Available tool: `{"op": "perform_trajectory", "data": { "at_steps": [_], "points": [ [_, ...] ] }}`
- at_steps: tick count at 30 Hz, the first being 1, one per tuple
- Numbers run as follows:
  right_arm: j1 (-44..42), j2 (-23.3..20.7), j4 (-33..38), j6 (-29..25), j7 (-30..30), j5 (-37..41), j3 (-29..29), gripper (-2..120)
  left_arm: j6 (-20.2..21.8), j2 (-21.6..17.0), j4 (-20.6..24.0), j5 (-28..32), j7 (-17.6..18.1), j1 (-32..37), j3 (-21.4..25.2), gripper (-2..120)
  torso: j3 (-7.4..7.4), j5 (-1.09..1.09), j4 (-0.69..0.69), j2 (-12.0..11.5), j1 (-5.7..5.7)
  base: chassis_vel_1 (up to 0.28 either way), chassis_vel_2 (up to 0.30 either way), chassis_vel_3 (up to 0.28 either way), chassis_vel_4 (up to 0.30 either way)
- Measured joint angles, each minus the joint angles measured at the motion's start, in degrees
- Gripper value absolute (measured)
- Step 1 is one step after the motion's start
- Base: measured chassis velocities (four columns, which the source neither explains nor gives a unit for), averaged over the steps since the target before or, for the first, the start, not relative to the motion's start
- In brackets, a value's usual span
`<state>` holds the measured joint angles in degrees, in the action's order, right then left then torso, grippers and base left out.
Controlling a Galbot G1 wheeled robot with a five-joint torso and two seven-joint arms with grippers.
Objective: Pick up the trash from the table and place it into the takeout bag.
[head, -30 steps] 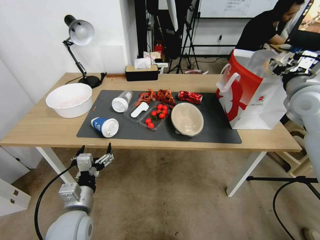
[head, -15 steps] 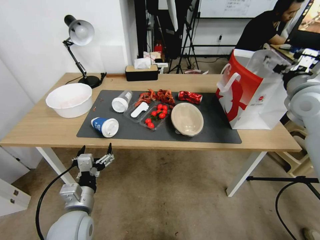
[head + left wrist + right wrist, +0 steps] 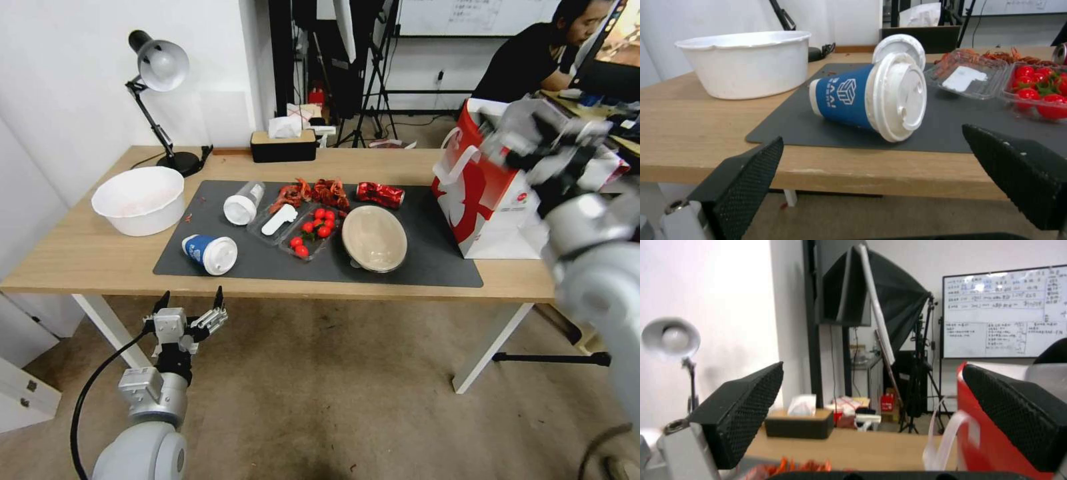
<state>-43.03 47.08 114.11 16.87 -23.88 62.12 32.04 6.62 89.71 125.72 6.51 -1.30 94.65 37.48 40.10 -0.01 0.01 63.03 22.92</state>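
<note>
Swung my right gripper leftward over the takeout bag at the counter's right end, jaws wide open, holding nothing; left gripper is held level just in front of the front edge, jaws open too; blue cup lies near the mat's front-left corner.

Light wood table, matt grey mat, glossy paper takeout bag.

Bright even indoor light, soft shadows, right arm motion-blurred, right wrist view soft, head view edges bowed
</note>
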Motion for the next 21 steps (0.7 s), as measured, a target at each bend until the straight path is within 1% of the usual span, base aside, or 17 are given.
{"op": "perform_trajectory", "data": {
  "at_steps": [1,3,5,6,8,9,10,11,13,14,15,17,18,19,21],
  "points": [
    [0.00,0.00,0.00,0.00,0.00,0.00,0.00,100,0.00,0.00,0.00,0.00,0.00,0.00,0.00,100,0.00,0.00,0.00,0.00,0.00,0.000,0.000,0.000,0.000],
    [-6.78,-0.05,6.44,-2.51,5.14,-3.18,1.69,100,-0.07,-0.09,-0.07,0.06,0.01,0.00,0.09,100,-0.01,0.00,-0.01,0.00,0.00,0.000,0.000,0.000,0.000],
    [-15.54,0.84,11.97,-5.18,10.36,-9.37,2.39,100,-0.17,-0.22,-0.20,0.14,0.01,0.01,0.11,100,-0.01,0.00,-0.01,0.00,0.00,0.000,0.000,0.000,0.000],
    [-15.54,0.84,11.97,-5.18,10.36,-9.37,2.39,100,-0.17,-0.22,-0.20,0.14,0.01,0.01,0.11,100,-0.01,0.00,-0.01,0.00,0.00,0.000,0.000,0.000,0.000],
    [-23.35,3.10,15.80,-7.27,13.26,-16.91,1.85,100,-0.32,-0.25,-0.49,0.19,0.02,-0.02,0.12,100,-0.01,0.00,-0.02,0.01,-0.01,0.000,0.000,0.000,0.000],
    [-27.57,4.78,17.08,-9.26,14.50,-21.99,1.28,100,-0.40,-0.29,-0.57,0.22,0.02,-0.03,0.09,100,-0.01,-0.01,0.01,0.00,0.00,0.000,0.000,0.000,0.000],
    [-27.57,4.78,17.08,-9.26,14.50,-21.99,1.28,100,-0.40,-0.29,-0.57,0.22,0.02,-0.03,0.09,100,-0.01,-0.01,0.01,0.00,0.00,0.000,0.000,0.000,0.000],
    [-29.96,5.76,17.57,-10.30,14.88,-24.59,0.82,100,-0.49,-0.39,-0.60,0.26,0.02,-0.03,0.09,100,-0.01,0.00,-0.01,0.00,0.00,0.000,0.000,0.000,0.000],
    [-37.43,9.16,18.32,-14.41,14.90,-32.37,-0.98,100,-0.75,-0.64,-0.77,0.32,0.02,-0.05,0.11,100,-0.01,0.00,-0.01,0.00,-0.01,0.000,0.000,0.000,0.000],
    [-37.43,9.16,18.32,-14.41,14.90,-32.37,-0.98,100,-0.75,-0.64,-0.77,0.32,0.02,-0.05,0.11,100,-0.01,0.00,-0.01,0.00,-0.01,0.000,0.000,0.000,0.000],
    [-41.06,11.10,18.11,-16.71,14.46,-36.38,-1.86,100,-0.88,-0.79,-0.82,0.35,0.01,-0.05,0.13,100,-0.01,0.01,-0.02,0.00,0.00,0.000,0.000,0.000,0.000],
    [-48.44,14.97,16.18,-20.81,11.69,-44.17,-4.04,100,-1.16,-1.07,-0.92,0.45,0.01,-0.04,0.14,100,-0.01,0.00,-0.02,0.00,0.00,0.000,0.000,0.000,0.000],
    [-48.44,14.97,16.18,-20.81,11.69,-44.17,-4.04,100,-1.16,-1.07,-0.92,0.45,0.01,-0.04,0.14,100,-0.01,0.00,-0.02,0.00,0.00,0.000,0.000,0.000,0.000],
    [-51.79,16.64,14.44,-23.23,9.94,-47.83,-5.20,100,-1.22,-1.22,-0.95,0.48,0.01,-0.05,0.15,100,-0.01,0.00,-0.02,0.00,-0.01,0.000,0.000,0.000,0.000],
    [-54.43,18.01,12.16,-26.95,8.91,-50.82,-5.69,100,-1.26,-1.33,-1.04,0.51,0.01,-0.08,0.14,100,0.00,0.01,-0.01,0.00,-0.01,0.000,0.000,0.000,0.000]
  ]
}}
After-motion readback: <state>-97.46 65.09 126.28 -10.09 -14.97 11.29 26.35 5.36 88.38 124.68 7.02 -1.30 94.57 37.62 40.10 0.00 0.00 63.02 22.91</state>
